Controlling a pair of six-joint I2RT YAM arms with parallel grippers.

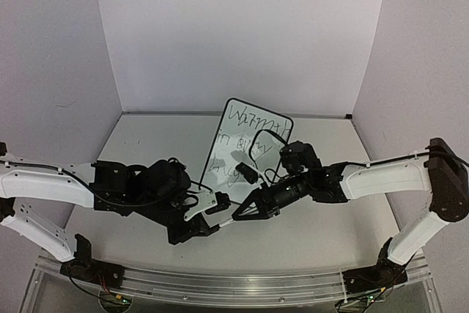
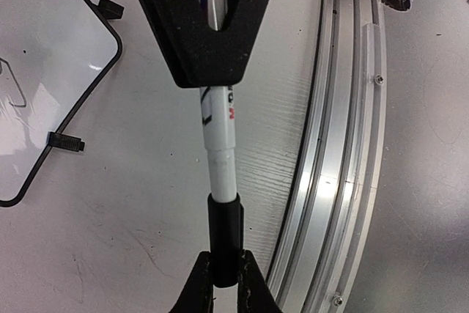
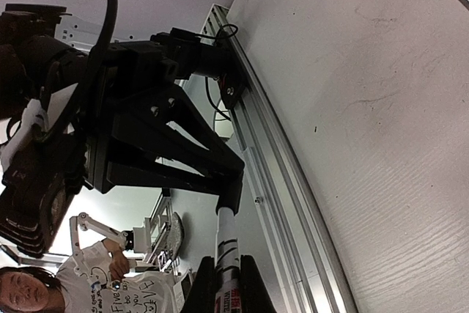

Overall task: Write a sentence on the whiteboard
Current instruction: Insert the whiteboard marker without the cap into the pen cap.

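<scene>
The whiteboard (image 1: 258, 124) stands tilted at mid table, with the sentence (image 1: 249, 137) in thin dark handwriting in three lines on it. In front of it both grippers meet on one white marker (image 2: 218, 126). My left gripper (image 2: 225, 273) is shut on the marker's black cap (image 2: 224, 236), which sits over the marker's end. My right gripper (image 3: 229, 291) is shut on the marker's white barrel (image 3: 226, 243). In the top view the left gripper (image 1: 218, 226) and right gripper (image 1: 238, 217) point tip to tip. A corner of the whiteboard (image 2: 51, 56) shows in the left wrist view.
The aluminium rail (image 1: 234, 284) runs along the table's near edge, just beside the marker, rail (image 2: 344, 152) in the left wrist view. White walls close in the table on three sides. Cables loop above the right wrist (image 1: 264, 153).
</scene>
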